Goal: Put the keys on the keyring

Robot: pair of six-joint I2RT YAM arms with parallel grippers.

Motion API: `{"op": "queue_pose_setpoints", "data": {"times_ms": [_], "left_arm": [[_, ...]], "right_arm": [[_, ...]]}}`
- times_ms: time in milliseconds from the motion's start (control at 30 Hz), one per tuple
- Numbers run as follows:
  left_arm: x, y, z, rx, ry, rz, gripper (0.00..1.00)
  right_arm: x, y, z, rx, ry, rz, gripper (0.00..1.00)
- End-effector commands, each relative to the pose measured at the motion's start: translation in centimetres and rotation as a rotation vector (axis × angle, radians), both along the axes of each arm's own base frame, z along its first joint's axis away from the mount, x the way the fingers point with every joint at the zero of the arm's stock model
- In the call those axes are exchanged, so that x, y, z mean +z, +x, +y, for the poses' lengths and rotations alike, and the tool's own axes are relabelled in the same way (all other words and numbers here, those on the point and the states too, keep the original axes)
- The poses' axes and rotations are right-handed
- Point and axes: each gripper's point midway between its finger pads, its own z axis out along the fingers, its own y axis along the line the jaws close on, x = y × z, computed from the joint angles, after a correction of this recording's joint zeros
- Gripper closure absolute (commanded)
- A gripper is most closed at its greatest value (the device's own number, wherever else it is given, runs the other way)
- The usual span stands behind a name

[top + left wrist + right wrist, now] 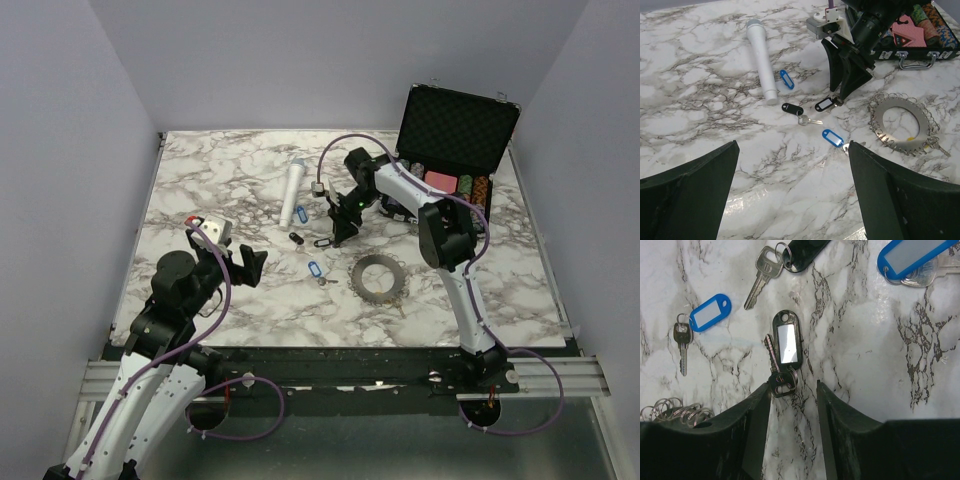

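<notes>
both open: right gripper [793, 388] narrowly astride glossy black-tagged key [786, 344]; left gripper [793, 146] wide, empty; toothed grey keyring [878, 120] apart

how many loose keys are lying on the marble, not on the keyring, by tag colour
blue-tag keys: 2
black-tag keys: 2
total: 4

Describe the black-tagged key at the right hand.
The black-tagged key lies flat on the marble table: oblong black plastic tag with a pale label window, a split ring at one end holding a slim metal key that lies alongside the tag. The open right hand straddles the ring end; contact unclear.
</notes>
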Motion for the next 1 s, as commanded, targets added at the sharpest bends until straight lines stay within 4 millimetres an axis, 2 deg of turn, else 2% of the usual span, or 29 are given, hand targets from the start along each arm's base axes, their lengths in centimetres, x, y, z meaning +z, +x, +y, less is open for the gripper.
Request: {"op": "queue_pose_setpoints", "data": {"times_ms": [0,167,433,667,833,900,967], "left_arm": [[0.6,0.2,0.1,0.004,0.000,-0.027,0.01],[0.6,0.2,0.1,0.004,-0.001,-0.028,0.01],[0.6,0.2,0.1,0.000,-0.002,-0.026,0.01],[0.6,0.2,0.1,0.001,-0.003,-0.028,0.01],[0.5,0.2,0.1,0.003,-0.002,-0.026,0.01],[0.7,0.2,0.1,0.003,-0.004,-0.030,0.01],[0.5,0.2,0.1,0.000,-0.003,-0.026,0.01]], "right_arm": [[-0.7,-0.7,0.6,0.018,0.004,0.033,0.54],[-0.7,-1.1,0.6,0.022,0.007,0.043,0.61],[-0.7,-1.6,0.8,0.020,0.008,0.052,0.66],[-0.4,-1.8,1.0,0.014,0.020,0.069,0.74],[0.0,-1.9,1.1,0.007,0.033,0.078,0.84],[0.1,-1.9,1.3,0.005,0.038,0.076,0.93],[0.1,-1.9,1.3,-0.002,0.040,0.079,0.96]]}}
